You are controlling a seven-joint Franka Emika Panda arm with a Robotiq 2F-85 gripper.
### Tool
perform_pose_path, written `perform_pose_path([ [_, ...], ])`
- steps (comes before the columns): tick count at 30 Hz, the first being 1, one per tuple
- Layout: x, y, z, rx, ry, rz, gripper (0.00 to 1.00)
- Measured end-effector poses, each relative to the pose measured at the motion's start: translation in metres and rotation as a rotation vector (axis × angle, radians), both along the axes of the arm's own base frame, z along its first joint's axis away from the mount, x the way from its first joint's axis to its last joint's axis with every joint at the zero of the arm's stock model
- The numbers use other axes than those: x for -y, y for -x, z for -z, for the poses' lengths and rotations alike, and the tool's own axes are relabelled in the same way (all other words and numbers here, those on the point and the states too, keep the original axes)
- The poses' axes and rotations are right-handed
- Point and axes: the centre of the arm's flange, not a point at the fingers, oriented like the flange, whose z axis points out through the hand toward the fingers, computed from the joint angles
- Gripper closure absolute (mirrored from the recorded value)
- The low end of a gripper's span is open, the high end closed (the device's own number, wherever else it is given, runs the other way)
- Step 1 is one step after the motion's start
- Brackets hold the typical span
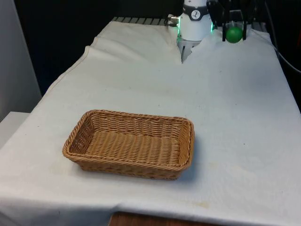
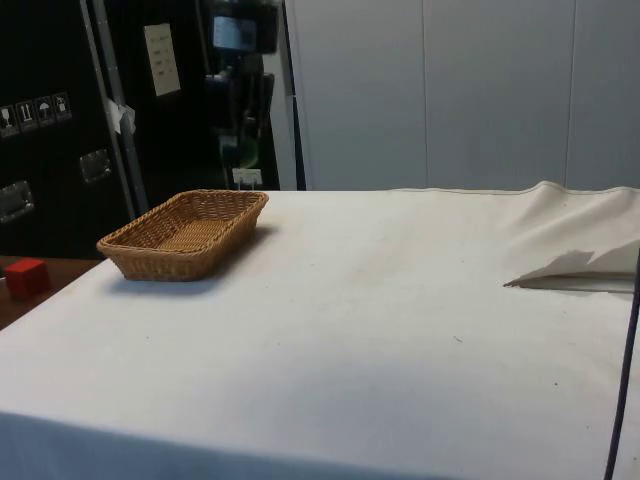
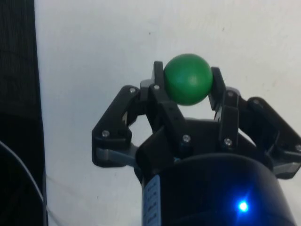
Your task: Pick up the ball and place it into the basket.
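- The pincer (image 1: 233, 34) hangs at the far end of the table, close by the white arm (image 1: 195, 21), with the white cloth (image 1: 141, 80) under it
- Its two black fingers (image 3: 160, 89) are drawn in on a green ball (image 3: 187, 78), one on each side, so the gap between them is just the width of the ball
- The ball (image 1: 234, 34) sits right between the fingertips, gripped at its middle; in the front view it appears lifted off the cloth, though how high I cannot tell
- In the wrist view the cloth (image 3: 117, 47) lies plain beneath the pincer (image 3: 187, 82) and ball, and a dark strip runs along one edge of the table beyond it
- The wicker basket (image 1: 130, 143) stands well apart from the pincer, nearer the front camera and toward the front view's left of it; it is a shallow rectangular tray of brown weave resting flat on the cloth
- From the side view the basket (image 2: 185, 232) sits near the table's edge, with dark cabinets behind it
- A fold of the cloth (image 1: 188, 52) rises just beside the pincer, toward the front view's left of it, at the foot of the arm
- A small red block (image 2: 27, 277) lies on a low wooden surface off the table, on the basket's side and far from the pincer
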Motion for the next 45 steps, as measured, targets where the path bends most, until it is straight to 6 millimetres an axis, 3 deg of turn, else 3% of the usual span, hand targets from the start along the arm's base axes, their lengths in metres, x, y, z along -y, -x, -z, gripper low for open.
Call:
perform_pose_path([
  [14, 0.008, -0.041, -0.010, 0.003, 0.024, 0.003, 1.00],
  [19, 0.018, -0.065, -0.011, 0.004, 0.036, 0.005, 1.00],
  [30, 0.042, -0.092, -0.008, 0.011, 0.042, 0.007, 1.00],
  [45, 0.076, -0.131, 0.028, 0.014, 0.021, 0.011, 1.00],
])
